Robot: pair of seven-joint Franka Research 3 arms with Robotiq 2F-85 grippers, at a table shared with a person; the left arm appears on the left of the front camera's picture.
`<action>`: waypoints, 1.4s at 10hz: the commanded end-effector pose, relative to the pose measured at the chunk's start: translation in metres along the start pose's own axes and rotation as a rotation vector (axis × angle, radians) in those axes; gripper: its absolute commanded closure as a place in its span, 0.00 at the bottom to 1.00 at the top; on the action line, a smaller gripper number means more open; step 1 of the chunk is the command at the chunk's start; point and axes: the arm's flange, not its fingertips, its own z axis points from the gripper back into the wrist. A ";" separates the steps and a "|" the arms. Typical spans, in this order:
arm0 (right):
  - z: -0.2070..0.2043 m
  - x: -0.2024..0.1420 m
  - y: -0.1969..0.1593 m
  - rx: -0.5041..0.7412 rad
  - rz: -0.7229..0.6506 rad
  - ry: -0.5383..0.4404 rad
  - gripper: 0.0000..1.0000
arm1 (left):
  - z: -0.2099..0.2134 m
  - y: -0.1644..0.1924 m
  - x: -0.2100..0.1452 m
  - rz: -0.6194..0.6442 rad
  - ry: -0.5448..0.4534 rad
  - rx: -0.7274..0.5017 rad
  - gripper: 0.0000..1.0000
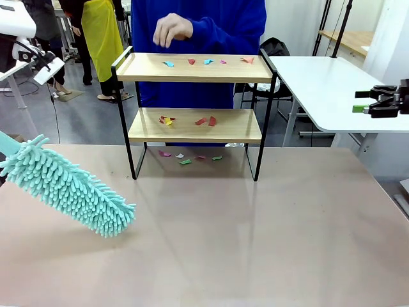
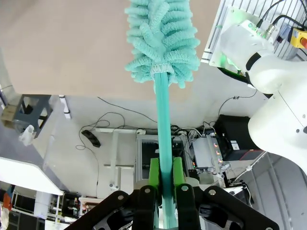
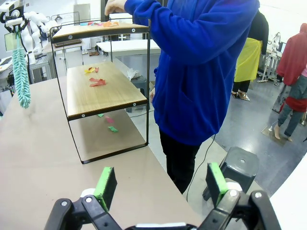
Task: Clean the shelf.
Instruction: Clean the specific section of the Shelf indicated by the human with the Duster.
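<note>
We are at the start of the cleaning: the tool is in hand and no sweeping is under way. Our left jaws are closed on the green handle (image 2: 163,124) of the duster (image 1: 70,188), whose fluffy head hangs tilted over the near-left of the worktop (image 1: 255,243). We cannot tell whether its tip touches the surface. Our right jaws stand wide open and empty, off to the right over the white side table (image 1: 319,83), with the green pads (image 3: 106,187) well apart.

The shelf (image 1: 144,67) stands at the far middle of the worktop, well apart from the duster. Coloured paper scraps (image 1: 192,61) lie along its top board, more (image 1: 204,121) on the lower board, and a few (image 1: 185,161) on the worktop under it. A person stands just behind it, with a hand (image 1: 171,30) above the far left of the top board.

We judge that the next move calls for lifting the duster up and to the right until the head reaches the top board, then drawing it across the scraps. The black frame rises at both ends of that board, so we would do best to sweep the scraps off over the near edge. We would also keep the head away from the person's hand, or wait until it is out of the way.
</note>
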 end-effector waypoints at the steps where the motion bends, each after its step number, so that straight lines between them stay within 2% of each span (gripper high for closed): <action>1: -0.001 0.003 0.001 0.001 0.004 -0.003 0.00 | 0.004 0.000 -0.001 0.003 -0.009 -0.008 0.87; 14: -0.001 0.003 0.001 0.001 0.004 -0.003 0.00 | 0.004 0.000 -0.001 0.003 -0.009 -0.008 0.87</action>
